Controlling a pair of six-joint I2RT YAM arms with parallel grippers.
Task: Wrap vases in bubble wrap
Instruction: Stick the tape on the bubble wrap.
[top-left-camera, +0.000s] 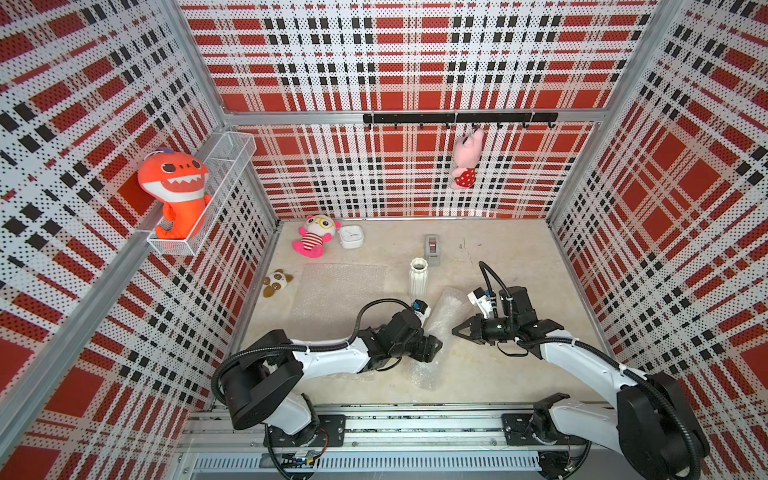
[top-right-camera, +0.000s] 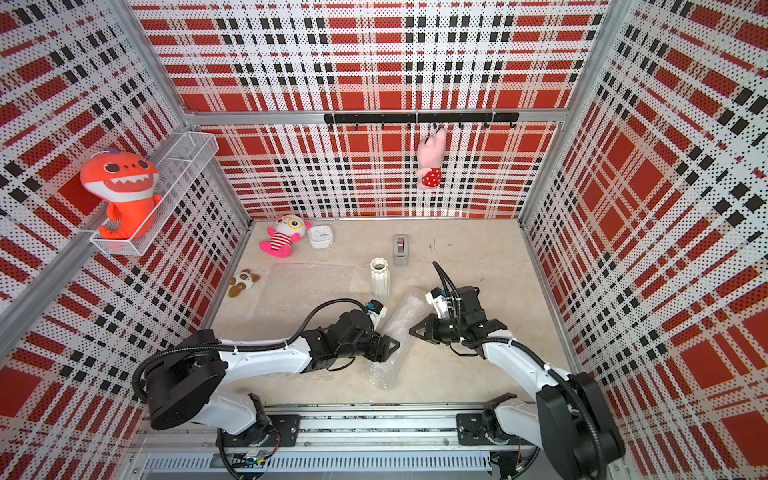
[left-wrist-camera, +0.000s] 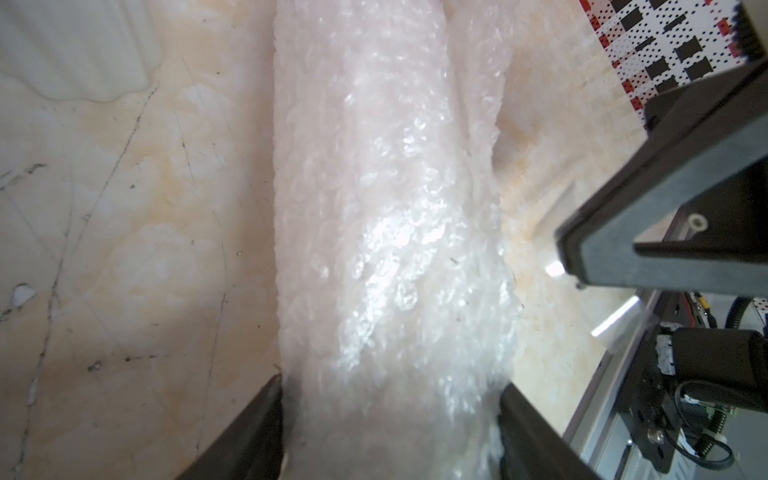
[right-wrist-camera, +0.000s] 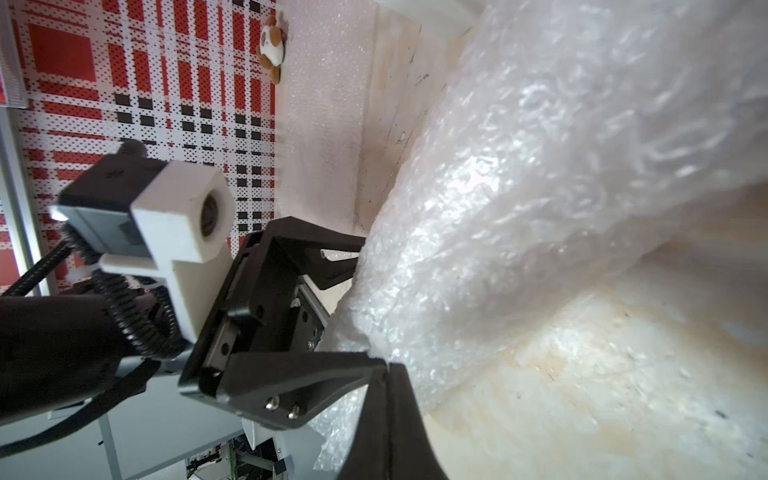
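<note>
bubble wrap roll betw left tool jaws, gripped; right tool clenched empty, just beside.

Three walls all round: red, white, black checks, full of tiny dots. Silver metal posts in back corners. Worktop pale cream, stone look, thin dark scratches. Black hook bar high on back wall. White wire basket on left wall. Silver metal track along worktop's front edge. Light bright, even.
</note>
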